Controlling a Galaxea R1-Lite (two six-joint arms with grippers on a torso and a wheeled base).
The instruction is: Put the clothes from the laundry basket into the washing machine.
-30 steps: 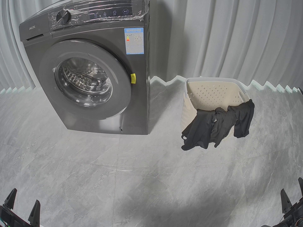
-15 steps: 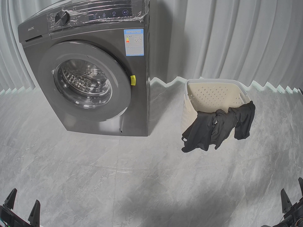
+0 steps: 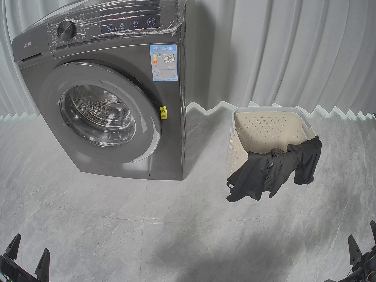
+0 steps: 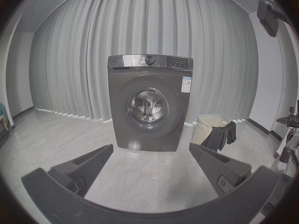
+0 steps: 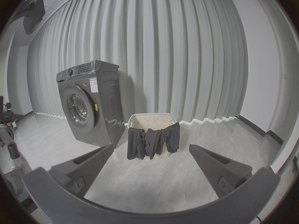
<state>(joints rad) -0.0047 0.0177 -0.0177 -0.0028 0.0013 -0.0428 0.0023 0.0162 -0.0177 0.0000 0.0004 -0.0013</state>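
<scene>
A dark grey washing machine stands on the floor at the left, its round glass door shut. To its right sits a cream laundry basket with black clothes draped over its near rim, hanging down to the floor. My left gripper is low at the near left, open and holding nothing. My right gripper is low at the near right, open too. The left wrist view faces the washing machine; the right wrist view faces the basket and clothes. Both grippers are far from them.
Grey marble-look floor stretches between me and the machine and basket. White pleated curtains run along the back wall. My own other arm and body show at the side of each wrist view.
The whole head view has shifted: machine and basket sit lower and larger in the picture, so the camera has moved toward them. Both grippers keep their places in the view.
</scene>
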